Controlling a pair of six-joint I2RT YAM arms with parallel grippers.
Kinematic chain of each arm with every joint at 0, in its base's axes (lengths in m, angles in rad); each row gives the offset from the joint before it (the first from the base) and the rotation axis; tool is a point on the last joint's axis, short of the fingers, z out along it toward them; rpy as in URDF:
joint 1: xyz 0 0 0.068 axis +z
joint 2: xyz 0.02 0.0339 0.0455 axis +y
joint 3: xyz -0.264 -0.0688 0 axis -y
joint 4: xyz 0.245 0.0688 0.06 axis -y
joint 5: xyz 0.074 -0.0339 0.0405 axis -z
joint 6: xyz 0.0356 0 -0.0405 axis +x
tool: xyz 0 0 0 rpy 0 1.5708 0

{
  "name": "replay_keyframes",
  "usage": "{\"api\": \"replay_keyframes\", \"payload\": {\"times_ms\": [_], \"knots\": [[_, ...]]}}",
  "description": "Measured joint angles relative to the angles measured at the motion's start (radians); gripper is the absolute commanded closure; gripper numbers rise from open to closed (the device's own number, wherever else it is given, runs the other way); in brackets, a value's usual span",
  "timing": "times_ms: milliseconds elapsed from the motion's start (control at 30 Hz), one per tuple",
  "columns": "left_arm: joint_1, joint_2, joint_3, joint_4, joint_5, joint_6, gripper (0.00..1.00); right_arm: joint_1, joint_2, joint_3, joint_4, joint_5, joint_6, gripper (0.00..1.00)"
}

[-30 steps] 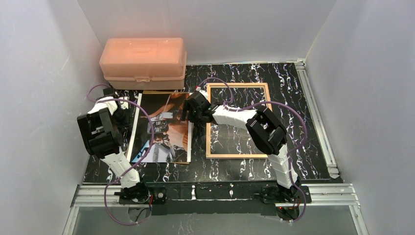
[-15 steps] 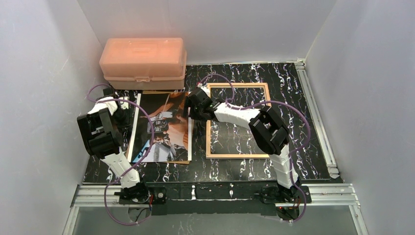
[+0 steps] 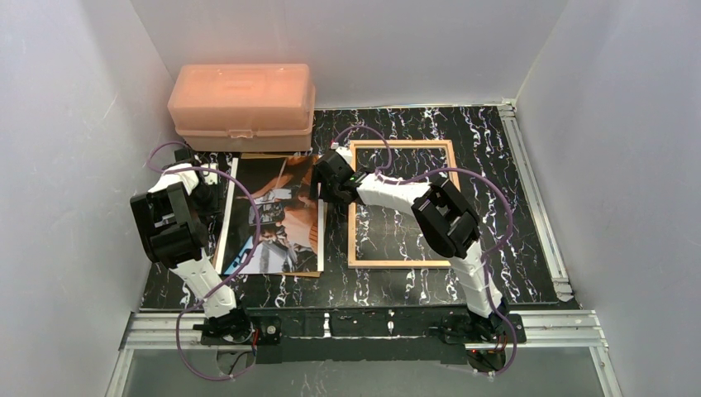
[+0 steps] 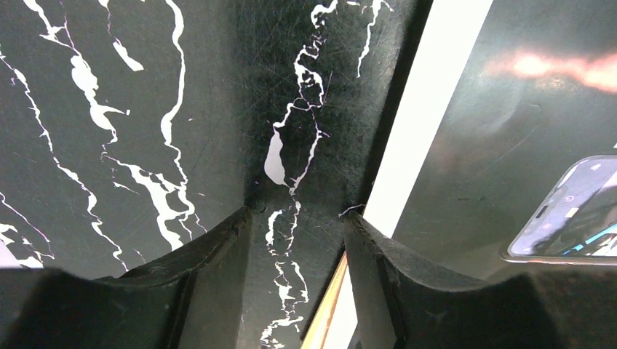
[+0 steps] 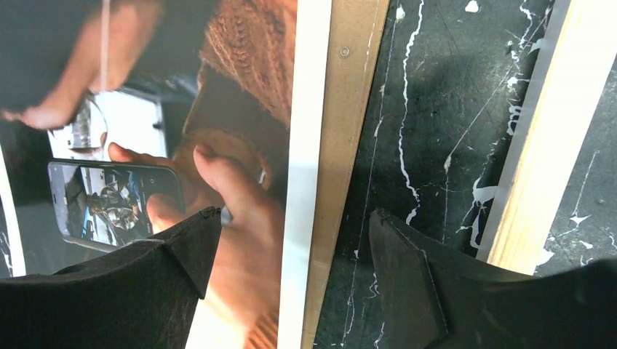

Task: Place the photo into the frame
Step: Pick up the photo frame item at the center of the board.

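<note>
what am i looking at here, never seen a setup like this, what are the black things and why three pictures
Two robot arms are bolted at the near edge of a black marbled table. The wide picture looks down from above. The other two come from a camera on each wrist, so the black shapes at the bottom are that arm's own fingers.

On the table the photo lies on a brown backing board. The frame is to its right, and a pink box sits at the back.

The left gripper is at the photo's left edge and the right gripper is over its right edge. Both are open and hold nothing.
</note>
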Motion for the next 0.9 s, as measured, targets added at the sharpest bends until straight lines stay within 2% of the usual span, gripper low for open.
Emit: {"api": "replay_keyframes", "payload": {"times_ms": [133,467,900], "knots": [[0.000,0.000,0.000,0.000,0.001,0.000,0.54,0.000,0.001,0.001,0.002,-0.003,0.002,0.18],[-0.005,0.001,-0.001,-0.002,0.016,-0.001,0.64,0.008,-0.001,-0.018,0.058,-0.058,0.055,0.18],[-0.005,-0.001,-0.009,0.005,0.033,-0.001,0.70,0.003,-0.061,-0.098,0.106,-0.123,0.134,0.18]]}}
